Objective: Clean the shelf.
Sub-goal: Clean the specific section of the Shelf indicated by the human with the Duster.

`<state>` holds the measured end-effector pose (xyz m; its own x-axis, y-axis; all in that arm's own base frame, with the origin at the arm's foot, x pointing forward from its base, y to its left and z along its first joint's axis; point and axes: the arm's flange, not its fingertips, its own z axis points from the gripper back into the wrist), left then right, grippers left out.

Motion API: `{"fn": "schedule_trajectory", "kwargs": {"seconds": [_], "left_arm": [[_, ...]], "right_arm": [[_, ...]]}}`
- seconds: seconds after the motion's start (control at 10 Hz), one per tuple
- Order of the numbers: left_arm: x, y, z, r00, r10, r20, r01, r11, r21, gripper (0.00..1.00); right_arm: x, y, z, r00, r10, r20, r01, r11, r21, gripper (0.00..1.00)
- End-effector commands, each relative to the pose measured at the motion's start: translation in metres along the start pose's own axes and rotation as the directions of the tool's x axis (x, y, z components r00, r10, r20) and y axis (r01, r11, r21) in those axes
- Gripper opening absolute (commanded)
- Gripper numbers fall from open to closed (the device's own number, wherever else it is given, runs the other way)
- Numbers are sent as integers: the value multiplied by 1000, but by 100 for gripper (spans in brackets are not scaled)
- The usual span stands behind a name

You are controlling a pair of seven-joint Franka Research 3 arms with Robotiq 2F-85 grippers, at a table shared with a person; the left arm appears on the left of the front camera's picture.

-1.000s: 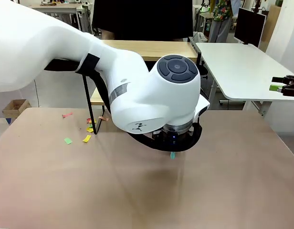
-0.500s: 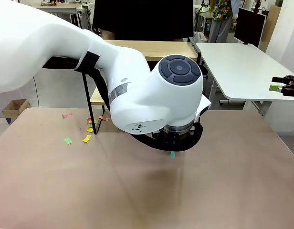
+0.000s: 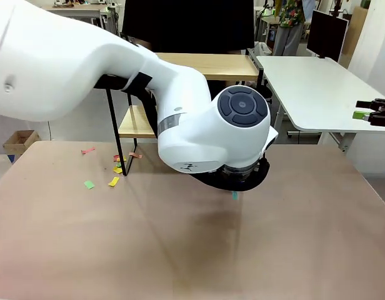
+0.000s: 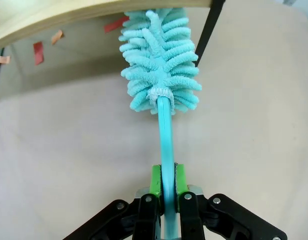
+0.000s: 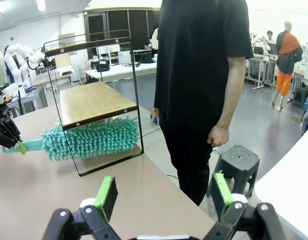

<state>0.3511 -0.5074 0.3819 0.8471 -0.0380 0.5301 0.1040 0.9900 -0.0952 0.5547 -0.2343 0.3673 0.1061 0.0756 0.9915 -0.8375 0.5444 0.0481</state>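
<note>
Front view: noted shelf (image 3: 137,122) at 11 to 12 o'clock, upright on four legs at far edge of table (image 3: 86,250). Read boards' long axis as 9 to 3, level, broad side toward camera. Logged left arm across the middle, covering much of the frame. Counted several scraps (image 3: 114,181) on table at 9 o'clock, near shelf's left front leg.

Left wrist view: found left gripper (image 4: 164,177) clamped on thin handle of duster (image 4: 161,65), green pads (image 4: 155,179) pressed to both sides. Read duster's long axis as 6 to 12, fluffy head at 12, tip tucked under edge of shelf board at 11 o'clock. Saw black leg at 1 o'clock just beside head; cannot tell whether touching. Saw red scraps on table under the board, 10 to 11 o'clock.

Right wrist view: found right gripper (image 5: 164,194) with jaws spread wide, nothing between them. Placed shelf at 9 to 10 o'clock, upright, short end nearest, long axis running away toward 11 o'clock. Saw duster just below lower board, axis 9 to 3, head toward 3, lying between the near legs; left gripper at 9 o'clock on handle end. Noted person (image 5: 199,75) at 12 to 1 o'clock beyond table edge, hand (image 5: 217,135) hanging loosely curled, holding nothing. Noted stool (image 5: 239,160) at 4 o'clock.
</note>
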Motion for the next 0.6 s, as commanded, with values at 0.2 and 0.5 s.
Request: {"fn": "schedule_trajectory", "kwargs": {"seconds": [0.2,0.5], "left_arm": [[-2,-4,-36,994,90,65,-92,995,25,13],[-3,0,-59,993,119,1,-119,993,-5,13]], "right_arm": [[4,1,-2,1000,6,2,-6,1000,2,100],[4,1,-2,1000,6,2,-6,1000,2,100]]}}
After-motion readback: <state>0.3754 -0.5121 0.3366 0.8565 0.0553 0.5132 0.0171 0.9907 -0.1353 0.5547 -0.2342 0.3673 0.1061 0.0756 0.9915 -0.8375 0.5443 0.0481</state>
